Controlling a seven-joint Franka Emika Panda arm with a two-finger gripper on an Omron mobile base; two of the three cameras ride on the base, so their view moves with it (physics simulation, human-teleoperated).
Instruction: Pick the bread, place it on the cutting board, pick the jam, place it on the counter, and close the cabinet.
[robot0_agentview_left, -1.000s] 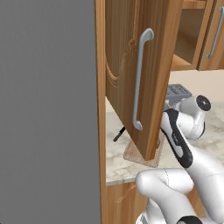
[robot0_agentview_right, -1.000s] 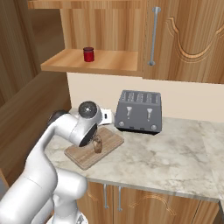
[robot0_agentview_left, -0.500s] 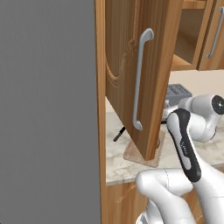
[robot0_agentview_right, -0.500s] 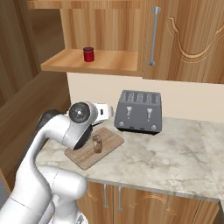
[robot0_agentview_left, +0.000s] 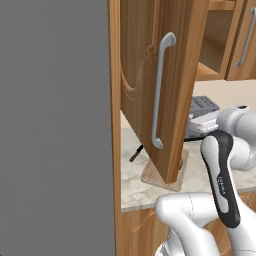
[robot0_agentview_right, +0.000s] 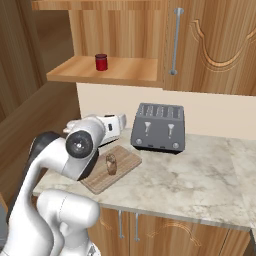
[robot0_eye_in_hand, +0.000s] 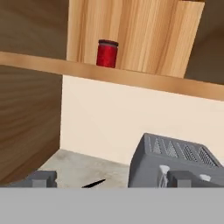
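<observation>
Since a second ago, the arm's elbow has been swung out and the hand has been lifted away from the cutting board (robot0_agentview_right: 122, 159) toward the wall, while nothing on the desk (robot0_agentview_right: 200, 185) has been shifted. The fingers (robot0_eye_in_hand: 43, 178) are spread wide apart, and nothing is held between them. In the hand view, the jam (robot0_eye_in_hand: 106, 53) is seen upright on the open cabinet's shelf (robot0_eye_in_hand: 131, 78), above and left of the toaster (robot0_eye_in_hand: 175, 162). From the right base view, the jam (robot0_agentview_right: 101, 62) is shown standing alone on the shelf (robot0_agentview_right: 125, 74), well above the desk. The bread (robot0_agentview_right: 111, 164) is set upright on the cutting board, near its middle, just beside the arm's dark wrist. The toaster (robot0_agentview_right: 157, 127) is placed behind the board, against the wall. In the left base view, the cabinet (robot0_agentview_left: 150, 90) door is swung open, its silver handle (robot0_agentview_left: 160, 90) facing the camera, with the board (robot0_agentview_left: 175, 175) partly hidden behind its lower edge.
</observation>
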